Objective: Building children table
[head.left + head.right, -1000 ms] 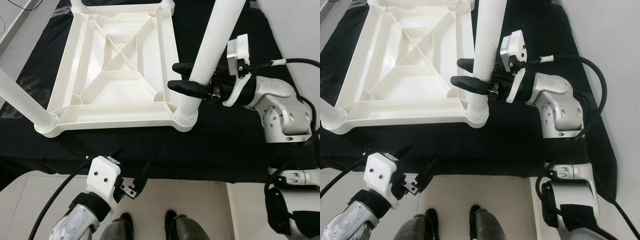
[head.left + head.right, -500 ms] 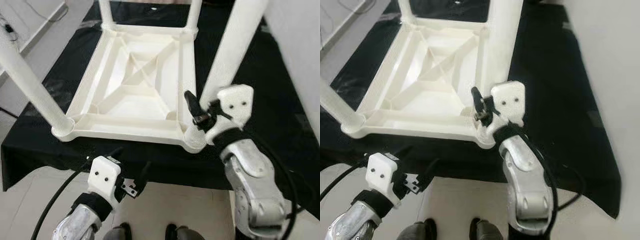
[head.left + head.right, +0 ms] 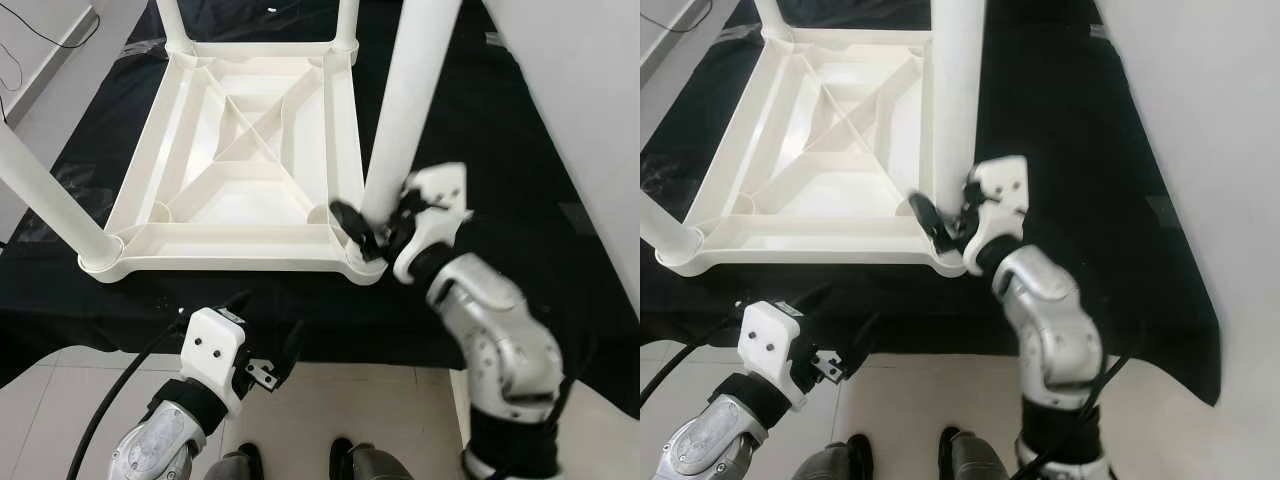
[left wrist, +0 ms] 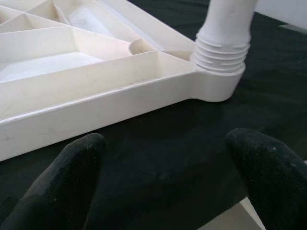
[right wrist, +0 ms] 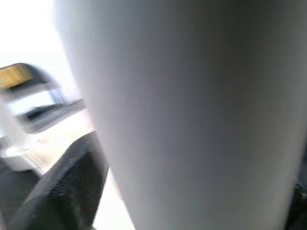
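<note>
Nearest the robot lies pale tiled floor [image 3: 40,400], with its own feet at the lower edge of the eye views. The left claw [image 3: 272,362] hangs low over that floor, just short of the desk's front edge, its two black fingers [image 4: 72,177] apart with nothing between them; its wrist view looks across the black cloth at a near corner of the tabletop.

A black cloth [image 3: 300,300] covers the desk and drapes over the front edge. The right side of the cloth is bare out to a light wall [image 3: 590,120], leaving open room beside the right arm.

The white plastic children's tabletop [image 3: 250,170] lies upside down on the cloth, its ribbed underside facing up, its long axis running away from the robot. Legs stand upright from its corners, pointing up toward the camera: one at the near left corner [image 3: 40,200], two thinner-looking ones at the far corners [image 3: 170,25].

The right claw [image 3: 378,225] is at the near right corner, closed around the base of the near right leg [image 3: 410,100], just above its threaded socket [image 4: 220,62]. That leg leans slightly rightward.
</note>
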Robot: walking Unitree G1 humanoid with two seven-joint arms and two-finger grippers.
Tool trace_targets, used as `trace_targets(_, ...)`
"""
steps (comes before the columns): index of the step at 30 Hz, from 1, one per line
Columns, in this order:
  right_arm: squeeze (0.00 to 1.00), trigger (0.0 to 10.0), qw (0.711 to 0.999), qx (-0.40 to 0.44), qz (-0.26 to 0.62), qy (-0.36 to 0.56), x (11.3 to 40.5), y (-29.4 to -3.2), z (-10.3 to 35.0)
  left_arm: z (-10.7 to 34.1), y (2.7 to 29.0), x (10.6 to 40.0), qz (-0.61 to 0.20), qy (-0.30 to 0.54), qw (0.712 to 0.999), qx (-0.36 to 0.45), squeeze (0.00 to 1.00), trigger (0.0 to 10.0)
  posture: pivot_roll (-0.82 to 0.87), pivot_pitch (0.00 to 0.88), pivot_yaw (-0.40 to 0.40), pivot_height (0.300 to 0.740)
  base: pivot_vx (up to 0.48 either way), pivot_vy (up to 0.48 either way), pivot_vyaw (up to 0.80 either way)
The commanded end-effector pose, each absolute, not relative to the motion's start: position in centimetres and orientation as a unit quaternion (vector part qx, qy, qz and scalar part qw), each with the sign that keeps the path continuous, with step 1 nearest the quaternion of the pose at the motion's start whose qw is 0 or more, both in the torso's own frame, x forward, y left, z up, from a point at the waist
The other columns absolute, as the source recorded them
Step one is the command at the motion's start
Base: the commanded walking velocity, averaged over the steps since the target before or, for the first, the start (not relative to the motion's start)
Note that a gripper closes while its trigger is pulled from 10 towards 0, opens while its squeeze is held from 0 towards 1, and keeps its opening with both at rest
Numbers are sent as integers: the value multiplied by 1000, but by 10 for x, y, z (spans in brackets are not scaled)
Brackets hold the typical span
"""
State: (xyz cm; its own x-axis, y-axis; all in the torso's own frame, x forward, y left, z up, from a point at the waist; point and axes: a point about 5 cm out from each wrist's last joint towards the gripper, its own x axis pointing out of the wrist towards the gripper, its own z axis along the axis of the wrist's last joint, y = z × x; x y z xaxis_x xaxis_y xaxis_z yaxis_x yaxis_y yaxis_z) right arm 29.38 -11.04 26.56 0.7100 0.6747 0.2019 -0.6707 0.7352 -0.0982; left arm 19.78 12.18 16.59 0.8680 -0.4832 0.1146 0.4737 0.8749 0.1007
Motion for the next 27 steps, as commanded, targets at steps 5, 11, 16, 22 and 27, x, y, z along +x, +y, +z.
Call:
trace_targets(5, 0, 10000, 867, -51, 482, -117, 301, -117, 266, 161, 122, 198, -243, -63, 967, 34, 0, 10000, 33, 254, -63, 740, 0, 0, 0)
trace_targets(11, 0, 10000, 819, -72, 556, -118, 329, -123, 275, 162, 122, 199, -240, -68, 968, 34, 0, 10000, 50, 259, -62, 740, 0, 0, 0)
trace_targets(16, 0, 0, 778, -60, 618, -102, 331, -124, 273, 162, 122, 198, -239, -68, 968, 35, 0, 10000, 58, 261, -60, 740, 0, 0, 0)
trace_targets(22, 0, 0, 741, -65, 661, -94, 334, -121, 270, 162, 122, 197, -242, -66, 967, 36, 0, 10000, 69, 263, -52, 740, 0, 0, 0)
trace_targets(27, 0, 0, 746, -66, 655, -107, 339, -120, 269, 162, 122, 196, -243, -65, 967, 36, 0, 10000, 71, 262, -50, 740, 0, 0, 0)
